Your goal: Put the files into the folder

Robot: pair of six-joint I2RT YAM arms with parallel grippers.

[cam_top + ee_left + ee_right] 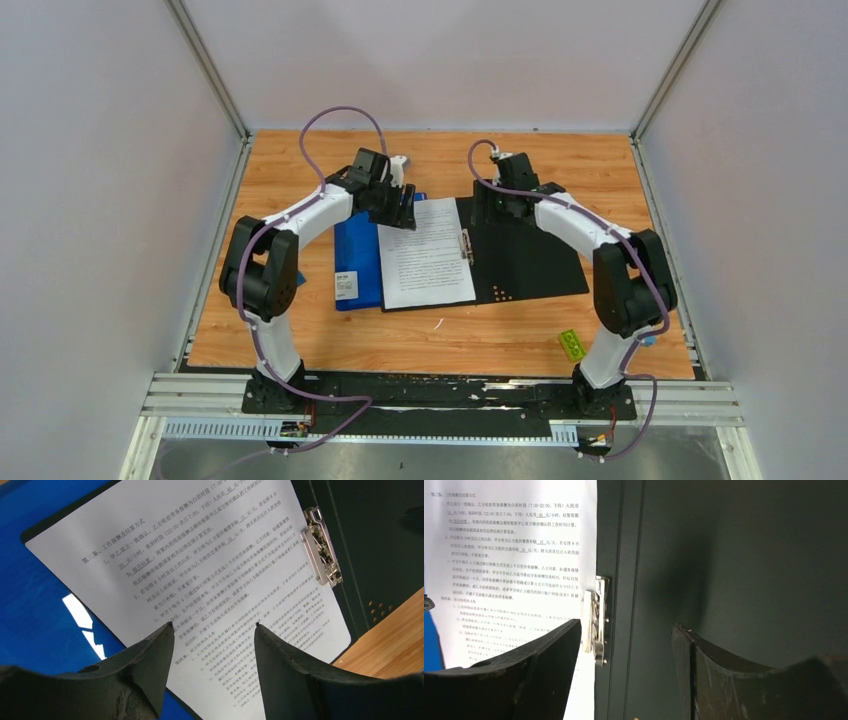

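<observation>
left gripper (pixel 215 626) and right gripper (pixel 627 625) hang open, empty; the thin, floppy files (pixel 200 555) just below likely need an edge pinch.

**Top view.** Print on the sheet (pixel 427 253), left of the clip (pixel 466 245), is too small to read; one sheet or two stacked, can't tell. Blue cover (pixel 358 262), further left of clip, lies partly under the sheet; its white label (pixel 345 286) is illegible. Green tag (pixel 572 346), near-right of clip: print too small. Left gripper (pixel 398 212) tips show dark against the white sheet. Right gripper (pixel 507 208), beyond clip: tips lost against the dark folder (pixel 540 265).

**Left wrist view.** Sheet cut by top & bottom edges; lower lines behind fingers (pixel 145 670).

**Right wrist view.** Sheet cut at left & top; folder right of clip in shadow, no detail.
</observation>
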